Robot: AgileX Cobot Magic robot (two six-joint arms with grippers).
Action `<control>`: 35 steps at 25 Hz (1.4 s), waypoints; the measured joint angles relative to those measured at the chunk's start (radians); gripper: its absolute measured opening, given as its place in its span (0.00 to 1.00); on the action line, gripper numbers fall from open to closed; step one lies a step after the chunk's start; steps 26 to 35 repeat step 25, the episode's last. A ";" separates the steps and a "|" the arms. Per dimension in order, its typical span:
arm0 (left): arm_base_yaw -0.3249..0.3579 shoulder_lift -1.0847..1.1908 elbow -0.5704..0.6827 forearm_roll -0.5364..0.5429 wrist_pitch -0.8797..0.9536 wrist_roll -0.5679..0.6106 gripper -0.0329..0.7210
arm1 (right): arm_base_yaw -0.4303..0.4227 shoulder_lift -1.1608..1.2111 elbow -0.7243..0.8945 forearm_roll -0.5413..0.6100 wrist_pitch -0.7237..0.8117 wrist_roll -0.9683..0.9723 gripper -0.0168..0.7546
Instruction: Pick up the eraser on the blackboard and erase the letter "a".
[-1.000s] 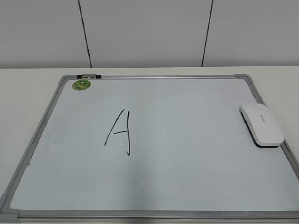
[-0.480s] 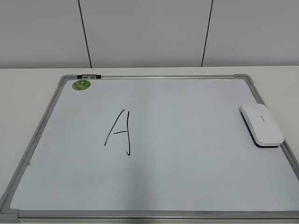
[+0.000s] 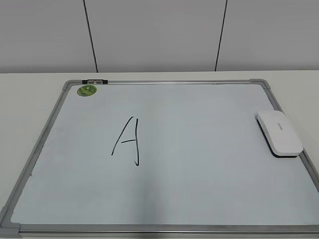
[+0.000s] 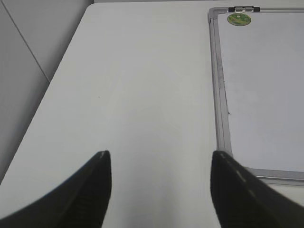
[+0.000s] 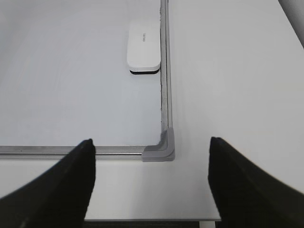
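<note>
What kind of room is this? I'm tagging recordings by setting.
Probably an office or lab bench: a plain white table, pale panelled wall, and a blackboard lying flat with its eraser.

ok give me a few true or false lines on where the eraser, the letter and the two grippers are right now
1. The eraser lies on the board by its right edge. True.
2. The right gripper holds the eraser. False: it is open and empty, back beyond the board's corner.
3. A capital "A" is drawn left of the board's middle. True.
4. The green sticker sits beside the eraser. False: it is at the far left corner.
5. The left gripper is open over the bare table. True.
</note>
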 joint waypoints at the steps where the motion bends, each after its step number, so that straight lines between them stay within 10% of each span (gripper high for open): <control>1: 0.000 0.000 0.000 0.000 0.000 0.000 0.68 | 0.000 0.000 0.000 0.000 0.000 0.000 0.74; 35: 0.000 0.000 0.000 0.000 0.000 0.000 0.66 | 0.000 0.000 0.000 0.000 0.000 0.000 0.73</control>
